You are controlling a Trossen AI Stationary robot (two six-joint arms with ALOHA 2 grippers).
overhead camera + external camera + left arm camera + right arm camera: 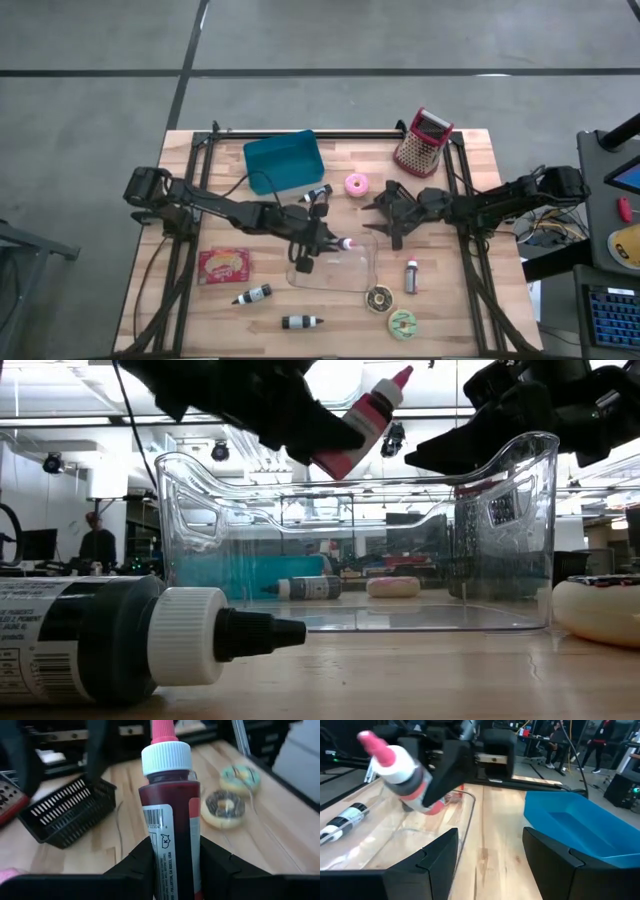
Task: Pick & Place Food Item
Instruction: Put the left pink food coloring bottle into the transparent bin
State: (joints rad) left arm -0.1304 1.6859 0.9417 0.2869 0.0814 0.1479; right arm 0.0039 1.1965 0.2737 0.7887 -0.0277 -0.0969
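Note:
A red food-colouring bottle [346, 243] with a white cap and a pink tip hangs over the clear plastic bin [352, 274] at the table's middle. My left gripper [326, 240] is shut on it. In the low view the bottle [358, 422] is tilted above the bin's rim [350, 472], tip up. My right gripper [385, 222] stands open just right of the bin, with nothing between its fingers [440, 851]. My left gripper pinches the bottle's labelled body [170, 845], below the cap, between its two fingers [141, 865]. The fingers come from the table's left, slanting a little down. The bottle sticks out ahead of them, cap and tip away from the gripper, lifted clear above the bin.
A blue bin [283, 160] and a red grater [422, 142] stand at the back, with a pink doughnut [357, 186] between them. Two doughnuts [379, 298] and other bottles [301, 322] lie near the front. A red packet [224, 266] lies front left. A black mesh basket [65, 815] lies beyond the bottle.

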